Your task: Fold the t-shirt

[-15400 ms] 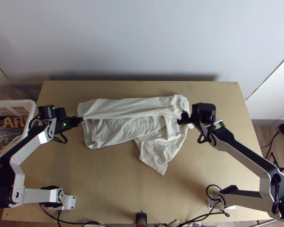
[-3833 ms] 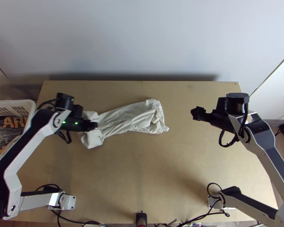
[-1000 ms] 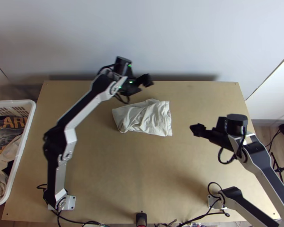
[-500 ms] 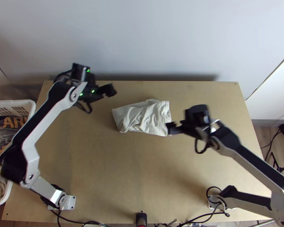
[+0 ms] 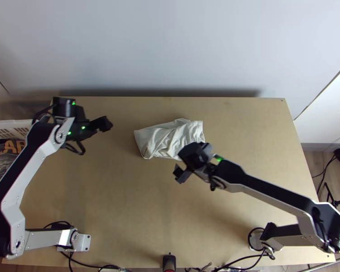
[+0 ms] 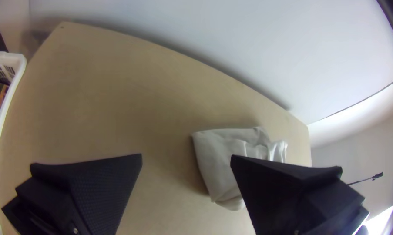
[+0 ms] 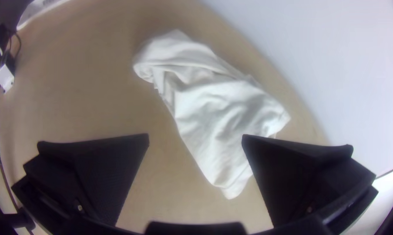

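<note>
Hiding t-shirt corner: right arm

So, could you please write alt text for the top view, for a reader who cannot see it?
A whitish t-shirt lies folded into a wrinkled bundle on a wooden table. The right gripper is by its near edge, the left gripper to its left, a basket farther left.

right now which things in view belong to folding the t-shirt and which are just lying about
Part of the job:
- wrinkled off-white cloth t-shirt
- light wooden table beneath it
- left gripper, two flat black fingers, open
- right gripper, same build, open

Lying about:
- white plastic basket at the table's left edge
- dark, orange-lettered clothes inside
</note>
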Tool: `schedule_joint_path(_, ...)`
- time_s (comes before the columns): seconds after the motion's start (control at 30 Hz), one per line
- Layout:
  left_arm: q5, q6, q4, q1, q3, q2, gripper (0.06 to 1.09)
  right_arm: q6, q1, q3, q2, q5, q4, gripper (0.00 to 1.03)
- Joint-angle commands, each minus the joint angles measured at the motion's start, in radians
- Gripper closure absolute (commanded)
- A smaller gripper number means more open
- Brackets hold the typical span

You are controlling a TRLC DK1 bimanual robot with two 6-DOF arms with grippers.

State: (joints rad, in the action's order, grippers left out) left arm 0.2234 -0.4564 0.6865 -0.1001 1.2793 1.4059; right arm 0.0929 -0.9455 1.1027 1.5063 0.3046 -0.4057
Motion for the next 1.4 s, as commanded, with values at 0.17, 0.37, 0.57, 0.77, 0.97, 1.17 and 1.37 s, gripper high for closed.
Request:
schedule_joint_path(0.17, 0.034, 0.081, 0.004, 0.194, -0.126, -0.153, 0.10, 0.266, -0.144, 0.112, 0.212, 0.120, 0.110, 0.04)
schedule_joint_path(0.37, 0.103, 0.102, 0.005, 0.278, -0.135, -0.168, 0.10, 0.321, -0.191, 0.143, 0.287, 0.120, 0.110, 0.04)
schedule_joint_path(0.57, 0.131, 0.147, 0.007, 0.343, -0.169, -0.186, 0.10, 0.386, -0.182, 0.180, 0.394, 0.136, 0.114, 0.04)
schedule_joint_path(0.77, 0.185, 0.232, 0.030, 0.453, -0.181, -0.203, 0.10, 0.465, -0.127, 0.212, 0.489, 0.171, 0.212, 0.04)
schedule_joint_path(0.97, 0.222, 0.318, 0.053, 0.545, -0.176, -0.211, 0.10, 0.510, -0.068, 0.283, 0.565, 0.197, 0.266, 0.04)
schedule_joint_path(1.17, 0.237, 0.355, 0.076, 0.570, -0.178, -0.211, 0.10, 0.508, -0.044, 0.336, 0.585, 0.211, 0.266, 0.04)
schedule_joint_path(1.37, 0.241, 0.360, 0.085, 0.568, -0.178, -0.205, 0.10, 0.502, -0.035, 0.359, 0.608, 0.252, 0.266, 0.21)
